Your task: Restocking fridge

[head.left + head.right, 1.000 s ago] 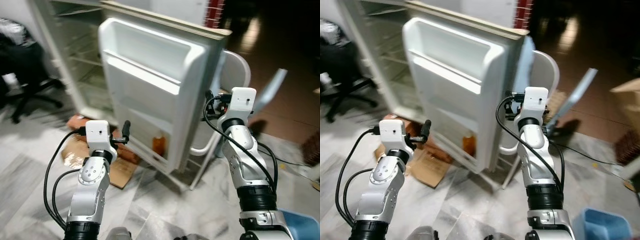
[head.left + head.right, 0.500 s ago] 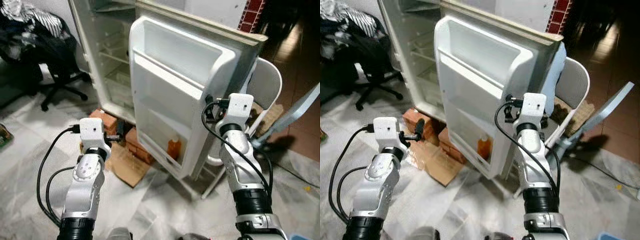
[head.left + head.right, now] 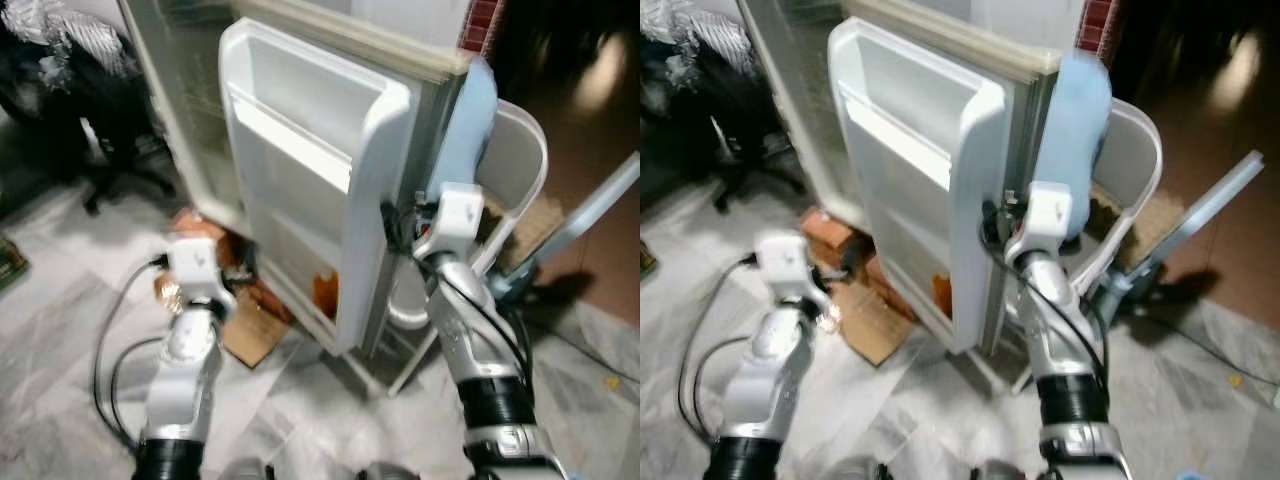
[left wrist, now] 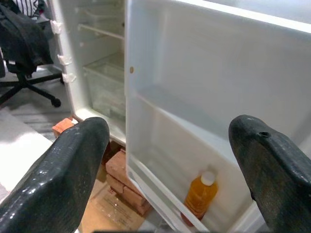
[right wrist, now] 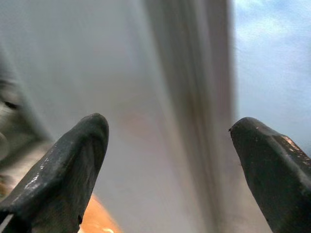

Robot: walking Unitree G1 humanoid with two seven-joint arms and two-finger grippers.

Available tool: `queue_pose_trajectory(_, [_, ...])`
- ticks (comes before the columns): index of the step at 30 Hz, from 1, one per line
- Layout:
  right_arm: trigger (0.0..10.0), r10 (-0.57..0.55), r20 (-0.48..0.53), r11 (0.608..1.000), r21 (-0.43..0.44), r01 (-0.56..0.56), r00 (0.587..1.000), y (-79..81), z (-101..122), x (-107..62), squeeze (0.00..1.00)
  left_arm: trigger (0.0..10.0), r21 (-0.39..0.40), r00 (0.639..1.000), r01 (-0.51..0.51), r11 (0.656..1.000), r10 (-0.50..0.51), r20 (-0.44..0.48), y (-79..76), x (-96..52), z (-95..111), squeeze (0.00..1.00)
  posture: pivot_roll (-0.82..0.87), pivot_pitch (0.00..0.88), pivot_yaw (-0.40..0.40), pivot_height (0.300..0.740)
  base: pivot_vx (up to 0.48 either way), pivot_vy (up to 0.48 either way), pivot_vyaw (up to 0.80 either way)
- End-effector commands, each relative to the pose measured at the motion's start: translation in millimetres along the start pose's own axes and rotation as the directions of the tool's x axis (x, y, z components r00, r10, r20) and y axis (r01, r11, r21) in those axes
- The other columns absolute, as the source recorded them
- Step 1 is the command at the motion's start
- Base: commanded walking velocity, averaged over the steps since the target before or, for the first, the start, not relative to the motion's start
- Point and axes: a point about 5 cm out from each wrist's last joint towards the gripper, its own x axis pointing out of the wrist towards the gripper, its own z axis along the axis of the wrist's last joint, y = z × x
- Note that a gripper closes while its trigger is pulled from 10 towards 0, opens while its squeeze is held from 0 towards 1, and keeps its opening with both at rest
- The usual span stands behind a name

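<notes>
Fridge (image 3: 190,110) stands open at upper left w/ its door (image 3: 310,170) swung out toward the robot, inner shelves facing the camera. Far left in the head views: a dark office chair (image 3: 95,130) w/ clothes piled on it, blurred. Red bricks (image 3: 825,232) sit under the fridge's front edge, flattened cardboard (image 3: 250,335) on the marble floor (image 3: 60,340) just in front.

Left gripper (image 4: 167,170) is raised low, in front of the door's inner side, near the bricks. Head views blur it, but the wrist cam is sharp: fingers (image 4: 63,170) spread wide, holding nothing. That cam also shows detail the head views only hint at — an orange juice bottle (image 4: 199,196) w/ white cap standing upright in the door's bottom rack, plus clear drawers and wire shelves inside the cabinet.

In the head views the bottle is just an orange smudge low in the door.

Right gripper (image 5: 170,165) is up at the door's outer edge, about mid-height. Its wrist cam shows fingers (image 5: 63,170) wide apart, empty, w/ the door's edge blurred between them; touching or not, can't tell. Blue surface beyond.

Right of the door: a white chair (image 3: 510,170) draped w/ light blue cloth (image 3: 1080,120), then dark tiled floor.
</notes>
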Motion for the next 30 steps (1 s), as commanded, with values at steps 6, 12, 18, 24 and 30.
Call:
queue_pose_trajectory(6, [10.0, 0.158, -0.051, 0.982, -0.095, -0.163, 0.986, 5.8, 1, -3.2, 0.00, 10.0, 0.002, 0.999, -0.043, 0.999, 0.043, -0.019, 10.5, 1.2, -1, 0.00, 0.01, 0.000, -0.004, 0.740, 0.000, 0.000, 0.00])
queue_pose_trajectory(12, [10.0, -0.148, -0.136, 0.938, -0.332, 0.096, 0.980, -43.0, -11, 4.7, 0.00, 10.0, -0.005, 0.999, -0.044, 0.999, 0.044, -0.018, 10.8, 1.2, -1, 0.00, 0.02, 0.000, -0.004, 0.740, 0.000, 0.000, 0.00])
queue_pose_trajectory(18, [10.0, -0.337, -0.056, 0.869, -0.403, 0.288, 0.940, -64.2, 2, 10.6, 0.00, 10.0, -0.014, 0.999, -0.046, 0.999, 0.045, -0.031, 12.3, 1.7, -2, 0.00, 0.03, 0.000, -0.004, 0.740, 0.000, 0.000, 0.00])
queue_pose_trajectory(24, [10.0, -0.406, -0.018, 0.835, -0.415, 0.363, 0.914, -66.1, 7, 23.4, 0.00, 10.0, -0.016, 0.999, -0.037, 0.999, 0.036, -0.039, 11.3, 2.3, -2, 0.00, 0.03, 0.000, -0.004, 0.740, 0.000, 0.000, 0.00])
queue_pose_trajectory(30, [10.0, -0.389, 0.029, 0.864, -0.336, 0.375, 0.921, -47.3, 16, 38.1, 0.00, 10.0, -0.017, 0.999, -0.030, 0.999, 0.029, -0.045, 8.9, 3.7, -3, 0.00, 0.03, 0.000, -0.004, 0.740, 0.000, 0.000, 0.00])
